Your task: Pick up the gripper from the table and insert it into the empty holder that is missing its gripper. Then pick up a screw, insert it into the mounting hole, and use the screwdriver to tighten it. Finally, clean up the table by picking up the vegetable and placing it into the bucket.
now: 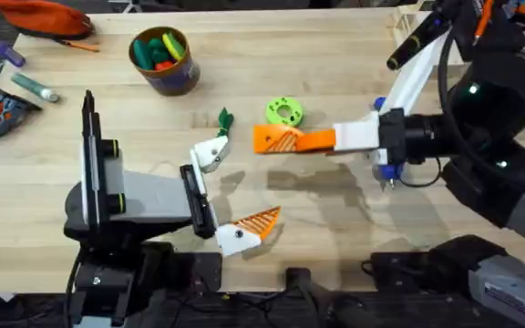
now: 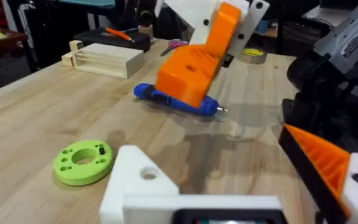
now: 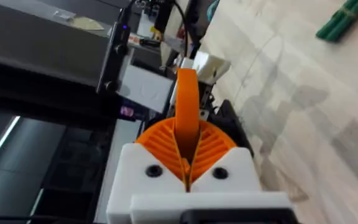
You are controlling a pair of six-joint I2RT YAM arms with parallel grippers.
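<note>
Overhead, the first step is under way and nothing is finished: the right gripper (image 1: 290, 138) is clamped on the loose orange finger (image 1: 264, 138) and holds it above the table (image 1: 335, 246), its tip pointing towards the bare white holder (image 1: 212, 153) but apart from it. The left gripper (image 1: 233, 189) lies low over the near edge with its jaws spread wide, the holder on the far side and an orange finger (image 1: 261, 219) on the near one. The right arm reaches in level from the right. The green vegetable (image 1: 223, 118) lies on the wood just beyond the holder, not yet in the bucket (image 1: 164, 59), which stands well apart at the far left; a lime-green disc (image 1: 283, 112) sits close to the right gripper. From the left wrist, the holder (image 2: 143, 180) shows an open screw hole, and the blue screwdriver (image 2: 176, 99) lies untouched on the table under the raised right gripper (image 2: 194, 68). From the right wrist, the ribbed pads (image 3: 216, 146) pinch the orange finger (image 3: 187, 109) upright between them. By this judgement, inserting, screwing, tightening and tidying all remain; a black screw stands in the lime-green disc.
</note>
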